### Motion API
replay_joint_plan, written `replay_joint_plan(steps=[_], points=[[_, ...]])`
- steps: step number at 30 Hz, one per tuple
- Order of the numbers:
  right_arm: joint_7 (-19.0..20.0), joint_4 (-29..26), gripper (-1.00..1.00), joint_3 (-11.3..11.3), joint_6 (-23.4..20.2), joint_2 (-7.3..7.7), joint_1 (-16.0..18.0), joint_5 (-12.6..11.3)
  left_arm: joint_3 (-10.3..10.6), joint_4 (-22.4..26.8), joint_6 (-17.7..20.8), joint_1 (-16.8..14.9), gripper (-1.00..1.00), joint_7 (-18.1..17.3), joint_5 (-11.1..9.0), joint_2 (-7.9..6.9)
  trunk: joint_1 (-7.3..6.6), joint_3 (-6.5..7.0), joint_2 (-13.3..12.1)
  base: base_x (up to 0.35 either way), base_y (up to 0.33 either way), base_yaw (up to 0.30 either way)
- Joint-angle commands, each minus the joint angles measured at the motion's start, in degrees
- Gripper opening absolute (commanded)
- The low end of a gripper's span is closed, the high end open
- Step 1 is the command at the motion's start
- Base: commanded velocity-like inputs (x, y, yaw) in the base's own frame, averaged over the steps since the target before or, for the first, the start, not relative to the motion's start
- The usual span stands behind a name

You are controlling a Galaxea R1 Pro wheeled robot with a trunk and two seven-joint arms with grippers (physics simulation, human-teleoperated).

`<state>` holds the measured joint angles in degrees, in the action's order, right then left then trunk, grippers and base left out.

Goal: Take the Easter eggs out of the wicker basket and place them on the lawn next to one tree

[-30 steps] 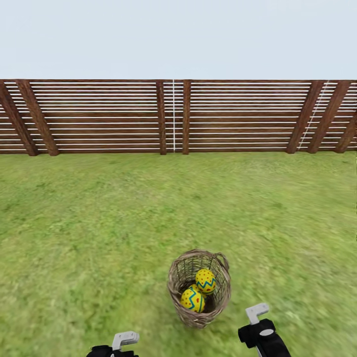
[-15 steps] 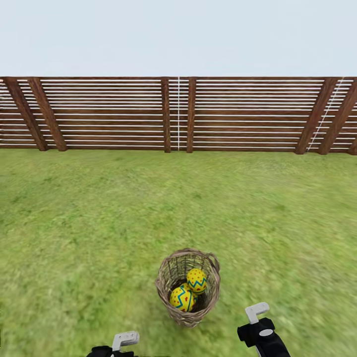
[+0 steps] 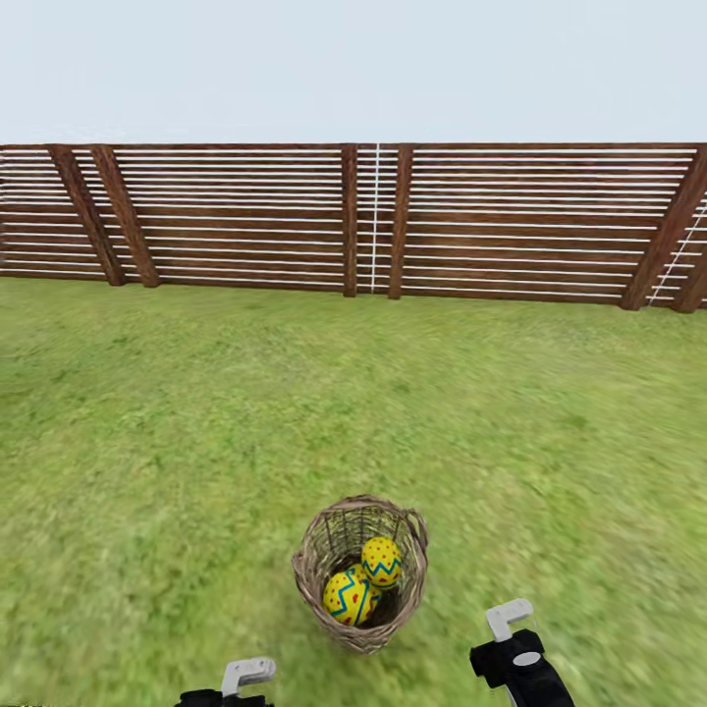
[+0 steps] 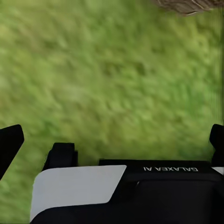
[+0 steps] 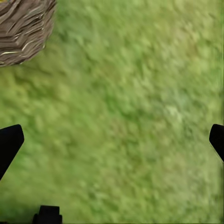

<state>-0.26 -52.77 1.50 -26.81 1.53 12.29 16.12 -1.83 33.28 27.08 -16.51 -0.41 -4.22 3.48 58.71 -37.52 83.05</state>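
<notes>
The brown wicker basket (image 3: 312,562) stands upright on the lawn (image 3: 177,462) just ahead of me, about at the centre. Two yellow Easter eggs with red dots and blue zigzags lie inside it, one higher (image 3: 381,562) and one nearer (image 3: 348,598); a third is hidden if there. My left wrist (image 3: 244,676) and right wrist (image 3: 514,643) hang low on either side of the basket. The left gripper (image 4: 112,140) is open over bare grass, the basket's edge (image 4: 186,4) beyond it. The right gripper (image 5: 112,140) is open too, with the basket's wall (image 5: 23,28) off to one side. The tree is out of view.
A brown horizontal-slat fence (image 3: 236,216) closes off the far side of the garden, with slanted braces at both ends. Grass runs flat from the basket to the fence on all sides.
The whole picture has shifted: the fence slid right and the basket sits lower and further left in the view, so the camera moved. Both arms hold their pose and the eggs stay in the basket.
</notes>
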Motion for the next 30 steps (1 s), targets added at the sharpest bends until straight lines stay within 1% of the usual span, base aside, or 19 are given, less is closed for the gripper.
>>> replay_joint_plan(steps=[1,8,12,17,19,23,26,28,30], points=[[-0.02,-0.08,1.0,0.17,-0.35,0.05,0.02,0.35,-0.19,0.09,0.09,-0.02,1.0,-0.03,-0.43,0.04,0.02,-0.13,0.03,0.236,-0.237,0.174],[-0.01,-0.1,1.0,0.17,-0.35,0.05,0.02,0.38,-0.2,0.11,-0.25,-0.02,1.0,-0.03,-0.43,-0.02,0.02,-0.62,0.03,0.229,-0.197,0.175],[-0.01,-0.11,1.0,0.17,-0.35,0.05,0.02,0.4,-0.24,0.11,-0.27,-0.02,1.0,-0.03,-0.44,-0.05,0.02,-0.88,0.03,0.059,-0.035,0.165],[-0.03,-0.13,1.0,0.17,-0.21,0.16,0.02,0.4,-0.3,0.16,-0.27,-0.02,1.0,0.02,-0.57,-0.05,0.02,-0.96,0.03,0.008,-0.005,0.04],[0.0,-0.14,1.0,0.12,-0.19,0.23,0.02,0.35,-0.79,0.25,-0.27,-0.02,1.0,0.06,-1.48,-0.13,0.02,-0.97,0.03,0.001,-0.001,0.006],[0.07,-0.24,1.0,0.12,-0.18,0.3,0.02,0.37,-3.29,0.81,-0.13,-0.02,1.0,0.31,-4.45,-0.51,0.02,-0.97,0.03,0.0,0.0,0.002],[0.06,-0.69,1.0,0.04,-0.17,0.31,0.02,0.39,-4.43,3.27,0.55,-0.02,1.0,0.47,-5.17,-1.0,0.02,-0.97,0.03,0.0,0.0,0.0],[0.02,-0.88,1.0,-0.04,-0.17,0.31,0.02,0.4,-4.68,6.68,1.21,-0.02,1.0,1.03,-5.28,-1.15,0.02,-0.97,0.03,0.0,0.0,0.0],[0.01,-0.96,1.0,-0.07,-0.17,0.31,0.02,0.4,-4.8,10.69,2.52,-0.02,1.0,2.46,-5.33,-1.03,0.02,-0.97,0.03,0.0,0.0,0.0]])
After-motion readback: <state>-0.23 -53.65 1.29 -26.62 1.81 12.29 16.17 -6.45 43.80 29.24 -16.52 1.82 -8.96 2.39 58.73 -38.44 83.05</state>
